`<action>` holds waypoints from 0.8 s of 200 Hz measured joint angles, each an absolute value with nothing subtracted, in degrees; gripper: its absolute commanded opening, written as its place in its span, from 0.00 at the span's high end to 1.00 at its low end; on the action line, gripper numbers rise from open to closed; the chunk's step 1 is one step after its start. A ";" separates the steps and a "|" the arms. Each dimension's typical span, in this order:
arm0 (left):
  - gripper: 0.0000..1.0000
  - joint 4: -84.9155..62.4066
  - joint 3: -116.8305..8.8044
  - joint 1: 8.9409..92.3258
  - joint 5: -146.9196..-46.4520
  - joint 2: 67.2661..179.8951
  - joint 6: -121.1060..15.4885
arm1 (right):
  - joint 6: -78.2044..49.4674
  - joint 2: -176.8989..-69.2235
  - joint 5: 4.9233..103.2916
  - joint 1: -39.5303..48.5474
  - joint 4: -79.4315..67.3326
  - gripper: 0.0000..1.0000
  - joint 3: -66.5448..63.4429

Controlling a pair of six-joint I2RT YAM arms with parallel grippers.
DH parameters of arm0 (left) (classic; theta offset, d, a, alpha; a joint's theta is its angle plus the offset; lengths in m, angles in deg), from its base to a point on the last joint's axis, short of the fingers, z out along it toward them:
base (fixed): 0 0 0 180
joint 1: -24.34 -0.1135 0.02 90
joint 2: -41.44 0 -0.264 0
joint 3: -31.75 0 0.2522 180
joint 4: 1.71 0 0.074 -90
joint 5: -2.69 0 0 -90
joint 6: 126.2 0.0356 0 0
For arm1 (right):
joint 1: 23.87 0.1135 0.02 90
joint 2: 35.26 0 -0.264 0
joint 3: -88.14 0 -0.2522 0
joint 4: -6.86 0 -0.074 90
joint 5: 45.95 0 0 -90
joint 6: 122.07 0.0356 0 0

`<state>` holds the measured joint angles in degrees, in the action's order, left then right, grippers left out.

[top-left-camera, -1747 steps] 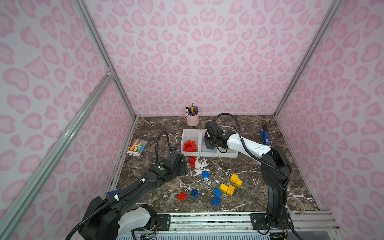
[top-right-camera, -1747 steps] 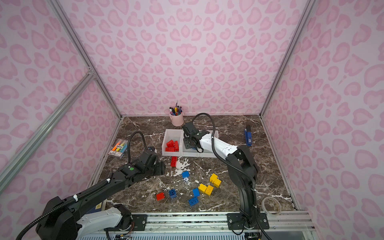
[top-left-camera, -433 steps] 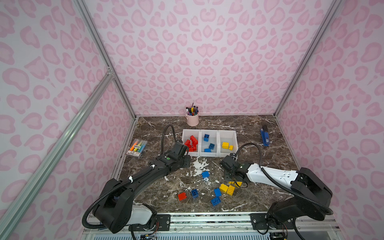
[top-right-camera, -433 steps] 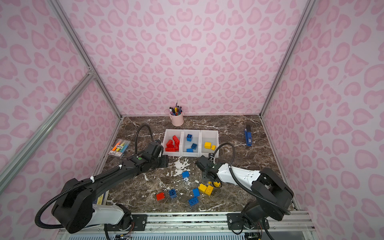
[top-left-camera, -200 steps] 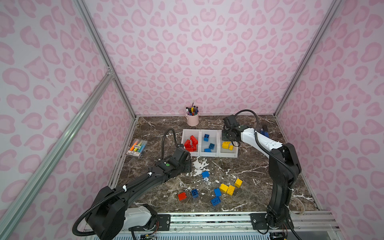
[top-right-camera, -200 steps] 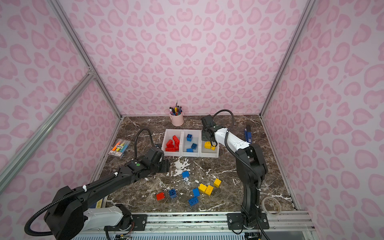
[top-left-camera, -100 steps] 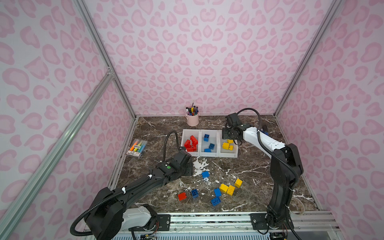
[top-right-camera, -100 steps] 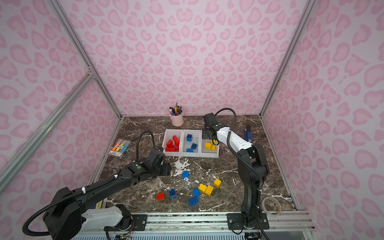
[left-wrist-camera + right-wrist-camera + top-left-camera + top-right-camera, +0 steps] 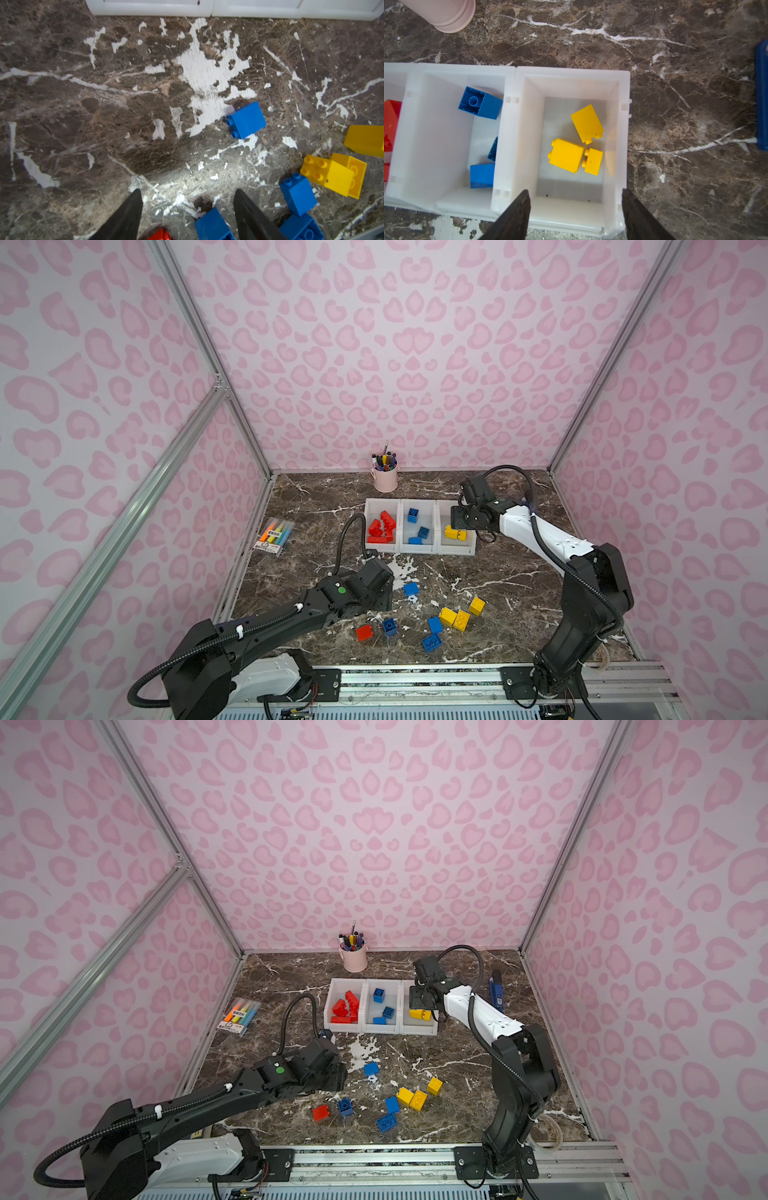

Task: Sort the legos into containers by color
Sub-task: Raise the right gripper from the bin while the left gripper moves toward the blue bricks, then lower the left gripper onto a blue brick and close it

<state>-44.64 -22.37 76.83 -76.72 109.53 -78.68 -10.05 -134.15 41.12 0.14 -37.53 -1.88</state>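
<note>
Though empty, left claw (image 9: 187, 192), right claw (image 9: 575, 192) agape

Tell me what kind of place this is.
Most likely a staged robot test cell, not a home: pink leopard-spotted wall panels on aluminium frame posts box in a brown marble-patterned tabletop, and two black-and-white robot arms are mounted on a metal rail at its front edge.
</note>
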 measured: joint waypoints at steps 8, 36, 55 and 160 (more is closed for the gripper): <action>0.26 -44.93 -22.37 78.25 -76.66 109.84 -79.95 | -10.03 -133.54 41.12 0.16 -37.40 0.30 -2.73; 0.26 -46.72 -23.01 83.67 -76.31 112.99 -84.58 | -10.03 -131.40 41.57 0.38 -36.72 0.30 -4.83; 0.26 -47.44 -24.27 87.04 -75.76 115.59 -87.51 | -10.09 -130.26 42.43 0.38 -36.26 0.30 -5.75; 0.37 -53.34 -27.99 91.59 -74.71 121.45 -93.76 | -10.24 -127.70 43.72 0.38 -34.89 0.30 -9.31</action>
